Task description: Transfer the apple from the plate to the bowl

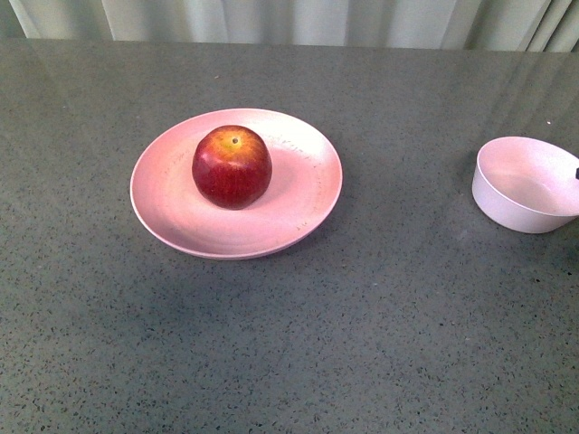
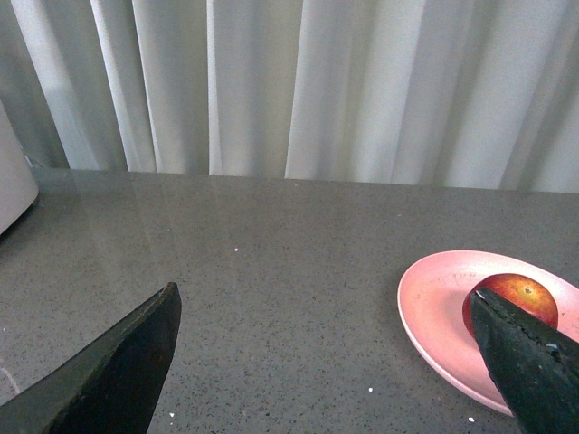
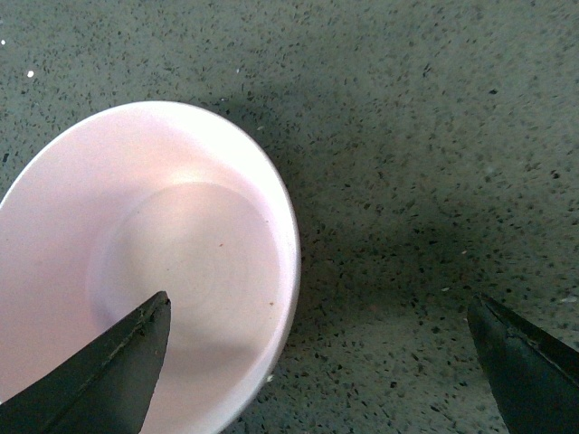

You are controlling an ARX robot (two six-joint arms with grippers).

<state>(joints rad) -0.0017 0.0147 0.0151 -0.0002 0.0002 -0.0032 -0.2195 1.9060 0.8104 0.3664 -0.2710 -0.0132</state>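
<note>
Here, one glossy, round, dark red apple (image 1: 232, 167), yellow-orange around its stem dimple, is sitting near the centre of one wide, shallow, matte pink plate (image 1: 181, 231) with a raised rim. One small, deep, smooth-walled, pale pink bowl (image 1: 529, 185) is standing well apart from the plate, to its right in the front view. Both are resting on a grey, speckled, faintly shiny tabletop (image 1: 271, 344); beyond the plate a pleated white curtain (image 2: 317, 90) is hanging. Two hands are showing, each with two dark, tapering fingers. The left hand (image 2: 323, 297) is hovering near the plate, fingers spread apart. The right hand (image 3: 318, 300) is hovering away from the plate, above the bowl's rim, fingers likewise parted.
</note>
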